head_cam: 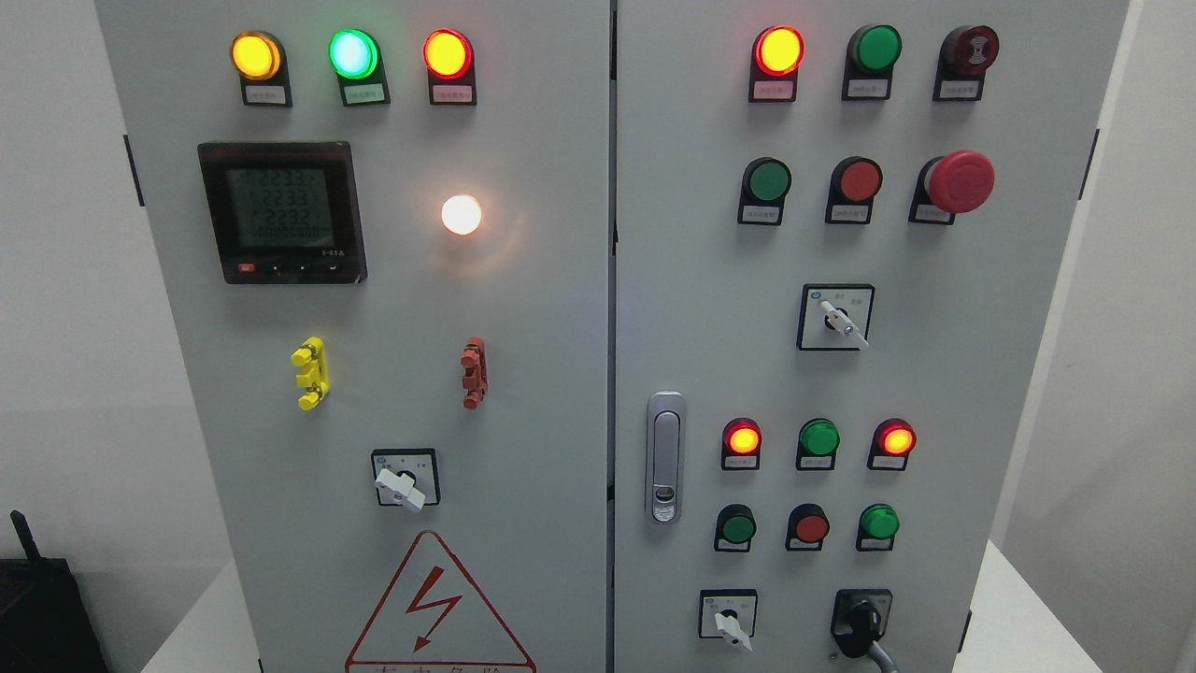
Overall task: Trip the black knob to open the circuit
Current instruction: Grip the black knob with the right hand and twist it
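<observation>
A grey electrical cabinet (561, 374) fills the head view. The black knob (861, 624) sits at the lower right of the right door, on a black plate, its handle pointing down and slightly right toward the picture's bottom edge. A white-handled selector (732, 628) is to its left. Neither of my hands nor any arm shows in the frame.
Above the knob are rows of lit and unlit red and green buttons (811, 525), another white selector (838, 320), a red mushroom stop button (960, 181) and a metal door latch (664, 458). The left door carries a digital meter (280, 213), indicator lamps, a selector (403, 483) and a high-voltage warning triangle (432, 608).
</observation>
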Robot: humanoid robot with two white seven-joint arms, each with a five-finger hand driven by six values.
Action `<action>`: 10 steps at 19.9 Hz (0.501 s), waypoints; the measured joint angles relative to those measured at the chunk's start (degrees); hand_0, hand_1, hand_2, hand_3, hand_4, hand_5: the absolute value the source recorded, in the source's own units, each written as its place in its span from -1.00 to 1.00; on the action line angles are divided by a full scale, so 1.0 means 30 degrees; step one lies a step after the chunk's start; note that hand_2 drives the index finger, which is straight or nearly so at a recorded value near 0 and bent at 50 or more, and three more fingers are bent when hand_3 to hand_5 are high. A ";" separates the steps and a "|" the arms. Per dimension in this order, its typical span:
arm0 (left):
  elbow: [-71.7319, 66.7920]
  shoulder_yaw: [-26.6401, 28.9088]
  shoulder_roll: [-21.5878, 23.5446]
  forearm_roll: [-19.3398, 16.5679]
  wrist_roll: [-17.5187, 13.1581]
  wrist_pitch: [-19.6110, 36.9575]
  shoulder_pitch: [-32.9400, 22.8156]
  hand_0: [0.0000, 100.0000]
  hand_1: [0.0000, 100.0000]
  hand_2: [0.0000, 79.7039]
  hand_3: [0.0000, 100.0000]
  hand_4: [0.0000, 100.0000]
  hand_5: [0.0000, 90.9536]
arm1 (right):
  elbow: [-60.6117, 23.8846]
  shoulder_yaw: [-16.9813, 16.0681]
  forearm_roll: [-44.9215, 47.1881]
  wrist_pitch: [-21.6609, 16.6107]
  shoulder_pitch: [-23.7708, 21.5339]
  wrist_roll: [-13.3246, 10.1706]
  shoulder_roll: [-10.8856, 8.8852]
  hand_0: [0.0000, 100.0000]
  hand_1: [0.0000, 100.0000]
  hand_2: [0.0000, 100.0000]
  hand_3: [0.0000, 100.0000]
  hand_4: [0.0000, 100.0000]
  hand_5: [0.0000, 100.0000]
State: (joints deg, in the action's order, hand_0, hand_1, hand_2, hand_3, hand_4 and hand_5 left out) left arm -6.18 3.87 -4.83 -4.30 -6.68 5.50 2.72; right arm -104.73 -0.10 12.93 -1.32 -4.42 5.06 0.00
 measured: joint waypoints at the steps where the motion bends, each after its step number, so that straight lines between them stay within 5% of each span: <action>1: 0.0000 0.0000 0.0000 0.0000 0.0000 0.0001 0.0000 -0.76 -0.22 -1.00 -1.00 -1.00 -1.00 | -0.0011 0.0003 0.0000 -0.0012 -0.0017 0.0012 0.0000 -1.00 -1.00 -0.92 1.00 0.98 0.92; 10: 0.0000 0.0000 0.0000 0.0000 0.0000 0.0000 0.0000 -0.76 -0.22 -1.00 -1.00 -1.00 -1.00 | -0.0092 0.0015 -0.0001 -0.0021 -0.0100 0.0055 0.0000 -1.00 -1.00 -0.92 1.00 0.98 0.92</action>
State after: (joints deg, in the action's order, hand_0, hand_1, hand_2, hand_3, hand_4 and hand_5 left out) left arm -6.18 3.87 -4.83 -4.31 -6.68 5.51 2.72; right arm -105.00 -0.05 12.92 -1.39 -4.72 5.22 0.00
